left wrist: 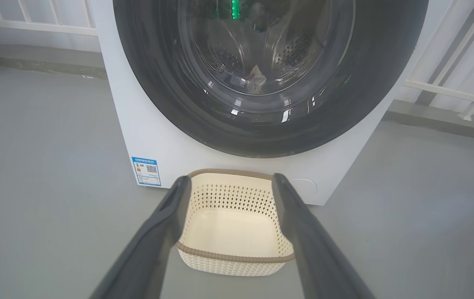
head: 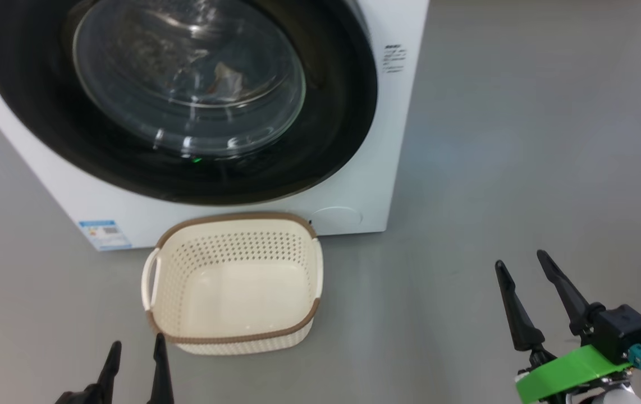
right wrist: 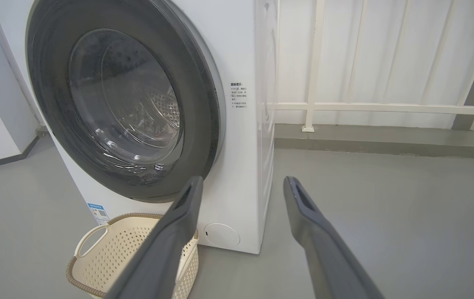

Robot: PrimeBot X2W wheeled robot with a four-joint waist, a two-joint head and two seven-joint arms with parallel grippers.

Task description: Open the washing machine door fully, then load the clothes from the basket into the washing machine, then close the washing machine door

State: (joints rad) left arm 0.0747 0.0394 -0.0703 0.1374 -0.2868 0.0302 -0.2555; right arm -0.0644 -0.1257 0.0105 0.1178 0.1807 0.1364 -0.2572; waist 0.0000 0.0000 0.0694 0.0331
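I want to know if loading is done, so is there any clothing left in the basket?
No, the basket is bare inside, its cream floor fully visible in the head view.

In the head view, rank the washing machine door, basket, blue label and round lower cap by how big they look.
1. washing machine door
2. basket
3. blue label and round lower cap: they look about alike, so I won't rank them.

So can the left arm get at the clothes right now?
Probably not. The clothes lie in the drum behind the washing machine door, which looks shut; the left gripper, open, sits low by the basket.
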